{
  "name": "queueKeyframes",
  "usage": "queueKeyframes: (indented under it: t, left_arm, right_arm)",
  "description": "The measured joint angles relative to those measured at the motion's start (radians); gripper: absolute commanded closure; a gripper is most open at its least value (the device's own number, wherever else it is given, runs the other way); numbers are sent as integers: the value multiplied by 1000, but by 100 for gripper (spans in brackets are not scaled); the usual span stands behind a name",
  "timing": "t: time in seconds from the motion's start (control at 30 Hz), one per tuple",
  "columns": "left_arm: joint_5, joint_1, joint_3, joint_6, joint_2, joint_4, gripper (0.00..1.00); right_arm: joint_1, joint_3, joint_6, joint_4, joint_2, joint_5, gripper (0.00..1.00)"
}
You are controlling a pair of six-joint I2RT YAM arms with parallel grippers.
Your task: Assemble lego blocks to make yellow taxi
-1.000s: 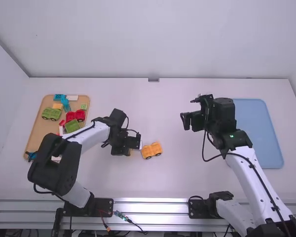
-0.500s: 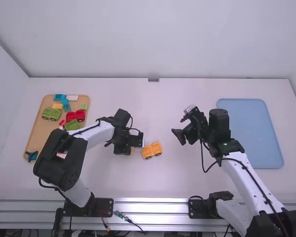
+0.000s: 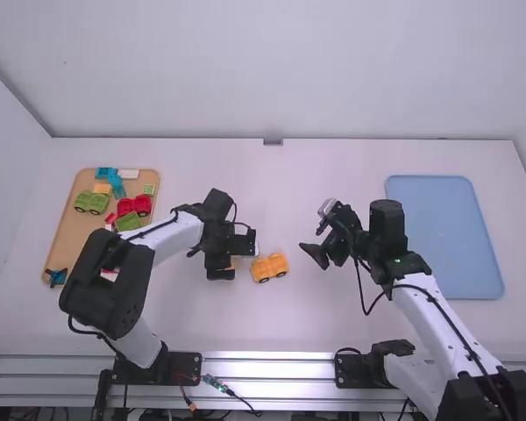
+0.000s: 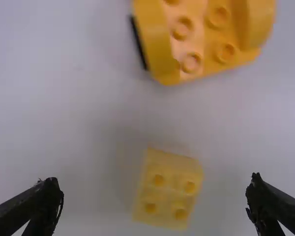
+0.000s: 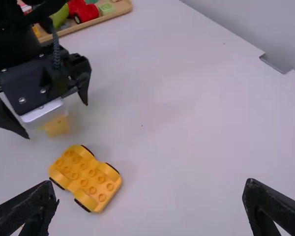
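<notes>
Left pincer [image 3: 240, 255] wide over yellow block [image 4: 167, 189]; wheeled base [image 3: 270, 267] between; right pincer [image 3: 315, 245] wide; blue tray [image 3: 456, 237] rightward.

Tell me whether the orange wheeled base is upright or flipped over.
Upright: the orange wheeled base shows its studs facing up, with black wheels low along its sides.

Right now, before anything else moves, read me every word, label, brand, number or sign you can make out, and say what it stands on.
There are none that can be read.
Yellow block: no readable text.
Wheeled base: no readable text.
Blue tray: no readable text.
Right arm: any marks are too small to read.
</notes>
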Motion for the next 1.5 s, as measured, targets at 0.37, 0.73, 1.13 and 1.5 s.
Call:
queueKeyframes:
  t: [0.37,0.73,1.13,1.5]
  left_arm:
    - [134,21,124,239,0,-239,1]
    - [575,327,11,587,0,-149,1]
    - [742,342,-201,507,0,269,1]
    - [757,342,-206,465,0,163,1]
  right_arm:
    - [32,0,-134,-13,12,-48,0]
    - [77,0,-405,238,438,-235,1]
    - [74,29,-756,201,684,-383,0]
    - [149,219,-813,98,875,-375,0]
